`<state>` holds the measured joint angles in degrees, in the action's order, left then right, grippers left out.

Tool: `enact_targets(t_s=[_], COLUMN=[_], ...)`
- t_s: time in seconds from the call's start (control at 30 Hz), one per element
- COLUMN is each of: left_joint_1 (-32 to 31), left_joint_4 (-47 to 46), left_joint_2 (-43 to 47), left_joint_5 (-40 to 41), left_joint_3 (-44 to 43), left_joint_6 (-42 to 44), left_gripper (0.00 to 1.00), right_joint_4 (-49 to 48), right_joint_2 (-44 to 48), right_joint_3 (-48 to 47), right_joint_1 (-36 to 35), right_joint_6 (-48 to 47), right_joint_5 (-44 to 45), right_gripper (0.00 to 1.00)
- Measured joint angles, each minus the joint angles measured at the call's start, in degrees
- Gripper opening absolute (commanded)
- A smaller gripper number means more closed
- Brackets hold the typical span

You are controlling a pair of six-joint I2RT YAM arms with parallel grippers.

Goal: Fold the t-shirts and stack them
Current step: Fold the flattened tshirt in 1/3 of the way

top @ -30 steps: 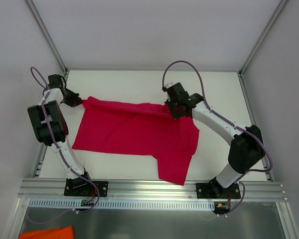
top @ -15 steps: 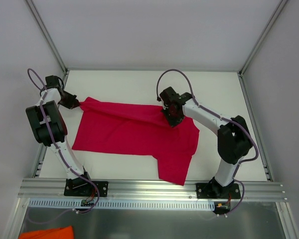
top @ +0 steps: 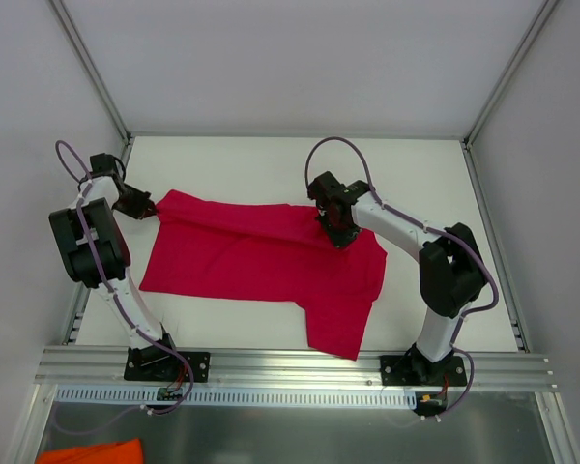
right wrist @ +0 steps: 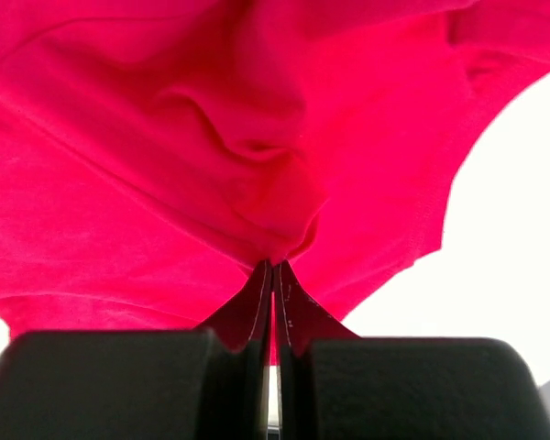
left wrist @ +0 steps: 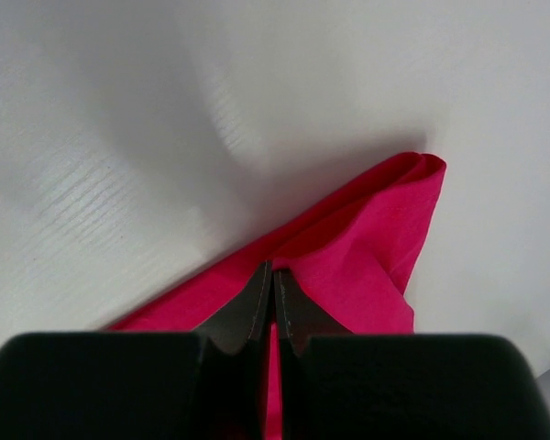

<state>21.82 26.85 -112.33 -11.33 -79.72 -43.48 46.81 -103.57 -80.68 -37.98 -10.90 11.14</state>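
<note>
shirt: crimson t-shirt (top: 261,261) lay spread on the table (top: 271,164), mostly flat, with ridges along the far edge; one lobe hung toward the near edge on the right.
left tool (top: 140,205): fingers pressed together, no gap, pinching the shirt's far-left corner where the cloth was doubled over.
right tool (top: 335,232): also clamped tight, with a bunch of fabric gathered at the tips in from the far edge, right of centre.
why held so: my read is that two spaced grips let thin cloth move as a line rather than bunch. Looked like prep for carrying the far edge over for a fold.
stage: fold not yet made, nothing stacked.
containers: none in view.
other: orange fabric (top: 87,452) sat below the table's near-left corner, well apart from the shirt.
</note>
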Motion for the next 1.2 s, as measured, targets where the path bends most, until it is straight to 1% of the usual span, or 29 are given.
enact_targets(t_s=[0.2,0.53,0.93,1.2], left_joint_1=[0.0,0.0,0.0,0.0], left_joint_4=[1.1,2.6,2.4,3.0], left_joint_2=[1.1,2.9,5.4,6.2], left_joint_5=[0.2,1.2,1.1,1.2], left_joint_3=[0.6,0.9,7.5,8.5], left_joint_6=[0.0,0.0,0.1,0.1], left_gripper=[0.0,0.0,0.0,0.0], right_joint_4=[1.4,2.2,5.1,6.5], right_joint_2=[0.0,-0.1,-0.7,-2.4], right_joint_3=[-1.1,-1.4,-2.9,-3.8], right_joint_1=[0.0,0.0,0.0,0.5], right_joint_6=[0.1,0.3,0.3,0.9], right_joint_5=[3.2,4.3,8.2,10.1], right_gripper=[0.01,0.01,0.01,0.01])
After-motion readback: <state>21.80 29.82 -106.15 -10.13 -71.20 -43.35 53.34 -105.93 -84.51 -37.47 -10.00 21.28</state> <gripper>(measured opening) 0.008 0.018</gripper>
